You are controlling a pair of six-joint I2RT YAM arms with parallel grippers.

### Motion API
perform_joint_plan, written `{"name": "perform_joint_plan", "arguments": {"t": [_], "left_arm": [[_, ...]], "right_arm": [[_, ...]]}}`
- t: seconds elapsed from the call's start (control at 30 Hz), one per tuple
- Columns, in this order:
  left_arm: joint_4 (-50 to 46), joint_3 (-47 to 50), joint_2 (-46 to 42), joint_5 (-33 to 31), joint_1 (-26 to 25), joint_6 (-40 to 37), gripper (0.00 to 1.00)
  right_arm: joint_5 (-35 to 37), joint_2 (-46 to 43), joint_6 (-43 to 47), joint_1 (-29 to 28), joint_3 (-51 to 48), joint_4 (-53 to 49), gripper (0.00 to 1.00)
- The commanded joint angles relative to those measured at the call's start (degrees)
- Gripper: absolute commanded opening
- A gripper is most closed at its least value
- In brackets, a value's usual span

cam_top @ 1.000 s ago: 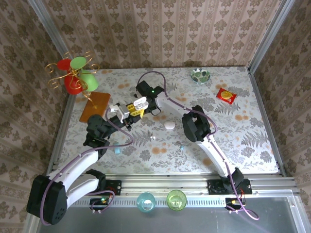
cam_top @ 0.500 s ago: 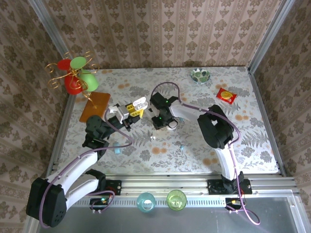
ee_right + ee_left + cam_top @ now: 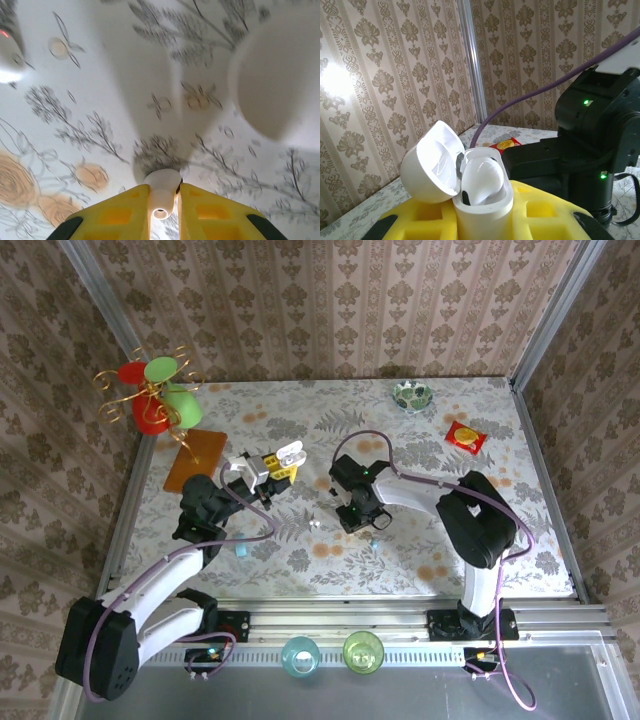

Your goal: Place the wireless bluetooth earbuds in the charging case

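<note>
My left pincer clenches the open charging case (a seated earbud inside), while my right pincer pinches a second earbud over the bench's middle.

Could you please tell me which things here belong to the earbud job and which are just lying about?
Job: open charging case, held by the left gripper, jaws shut; earbud seated inside it; second earbud, held by the right gripper, jaws shut.
Lying about: green bowl; red packet; orange sheet; gold wire stand; blue cup; green cup.
</note>
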State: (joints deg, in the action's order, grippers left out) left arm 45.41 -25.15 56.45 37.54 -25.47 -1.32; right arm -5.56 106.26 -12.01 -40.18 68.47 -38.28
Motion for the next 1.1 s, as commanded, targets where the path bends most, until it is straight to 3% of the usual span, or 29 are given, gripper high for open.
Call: {"name": "perform_joint_plan", "arguments": {"t": [0.0, 0.07, 0.27, 0.37, 0.6, 0.8, 1.07], "left_arm": [[1.9, -1.9, 0.9, 0.9, -0.3, -0.7, 0.00], [2.5, -1.8, 1.4, 1.0, -0.3, -0.7, 0.00], [2.8, -2.0, 2.0, 1.1, -0.3, -0.7, 0.00], [2.8, -2.0, 2.0, 1.1, -0.3, -0.8, 0.00], [1.7, -1.8, 1.9, 1.7, -0.3, -2.5, 0.00], [0.9, -1.3, 2.2, 1.7, -0.3, -3.8, 0.00], [1.2, -1.1, 2.7, 1.6, -0.3, -4.0, 0.00]], "right_arm": [[2.4, -2.2, -1.1, -0.2, -1.7, -2.4, 0.23], [2.8, -2.3, -1.3, -0.3, -1.6, -3.0, 0.27], [1.6, -6.4, -6.5, -0.3, -1.7, -1.5, 0.52], [-1.1, -8.8, -11.8, 0.2, -3.2, 1.0, 0.56], [-9.1, -7.2, -25.1, 4.5, -4.2, -0.6, 0.56], [-10.3, -0.7, -26.6, 5.6, 1.6, -8.8, 0.51], [-11.1, 2.7, -28.4, 5.6, 3.8, -8.7, 0.41]]}}
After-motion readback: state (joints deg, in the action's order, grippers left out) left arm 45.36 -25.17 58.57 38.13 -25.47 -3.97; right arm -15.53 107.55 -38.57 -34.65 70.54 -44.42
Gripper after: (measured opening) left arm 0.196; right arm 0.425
